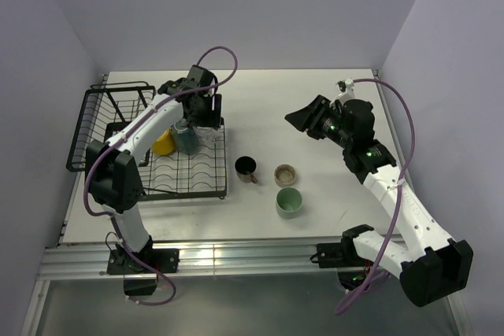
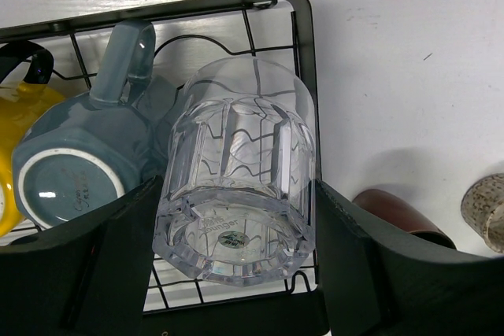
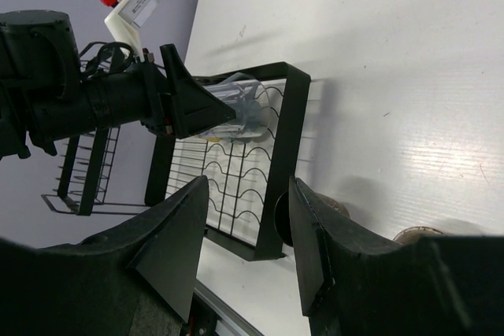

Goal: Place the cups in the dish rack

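The black wire dish rack (image 1: 189, 192) stands at the left, with its raised basket (image 1: 110, 116) further left. My left gripper (image 1: 206, 112) is shut on the clear glass (image 2: 236, 179), held base toward the camera over the rack's corner (image 2: 303, 37). The grey mug (image 2: 79, 163) and the yellow mug (image 2: 16, 116) sit upside down in the rack beside it. The black mug (image 1: 246, 168), the beige-brown cup (image 1: 285, 174) and the pale green tumbler (image 1: 288, 202) stand on the table right of the rack. My right gripper (image 1: 303, 120) is open and empty, raised above the table.
Walls close in the table on the left, back and right. A metal rail (image 1: 236, 256) runs along the near edge by the arm bases. In the right wrist view, the rack (image 3: 295, 131) and the left arm (image 3: 94, 100) lie ahead of my open right gripper (image 3: 246, 194).
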Robot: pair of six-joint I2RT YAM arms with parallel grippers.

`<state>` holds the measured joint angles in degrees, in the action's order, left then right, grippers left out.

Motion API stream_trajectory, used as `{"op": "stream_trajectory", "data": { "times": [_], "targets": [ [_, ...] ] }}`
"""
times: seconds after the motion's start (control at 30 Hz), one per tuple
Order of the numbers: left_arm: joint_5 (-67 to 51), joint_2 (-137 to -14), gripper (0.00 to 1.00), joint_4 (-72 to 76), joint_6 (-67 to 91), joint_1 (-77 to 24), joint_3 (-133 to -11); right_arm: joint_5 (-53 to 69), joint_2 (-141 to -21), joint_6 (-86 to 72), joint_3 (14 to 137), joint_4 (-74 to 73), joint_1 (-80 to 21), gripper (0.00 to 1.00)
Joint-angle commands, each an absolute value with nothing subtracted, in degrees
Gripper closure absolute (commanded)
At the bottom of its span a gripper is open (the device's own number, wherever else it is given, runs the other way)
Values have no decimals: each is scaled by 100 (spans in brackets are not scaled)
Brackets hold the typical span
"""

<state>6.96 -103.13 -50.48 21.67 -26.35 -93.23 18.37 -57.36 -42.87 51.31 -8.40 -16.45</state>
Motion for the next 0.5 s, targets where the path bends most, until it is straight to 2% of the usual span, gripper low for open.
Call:
{"op": "stream_trajectory", "data": {
  "times": [0.0,0.47],
  "targets": [
    [914,-10371,100,-5045,2083,-2646,-9536,1846,-5748,-4184,5115,-624,-1608,47],
    [870,-10740,100,-5097,2136,-2689,-9773,1846,-5818,-4149,5150,-633,-1608,47]
  ]
}}
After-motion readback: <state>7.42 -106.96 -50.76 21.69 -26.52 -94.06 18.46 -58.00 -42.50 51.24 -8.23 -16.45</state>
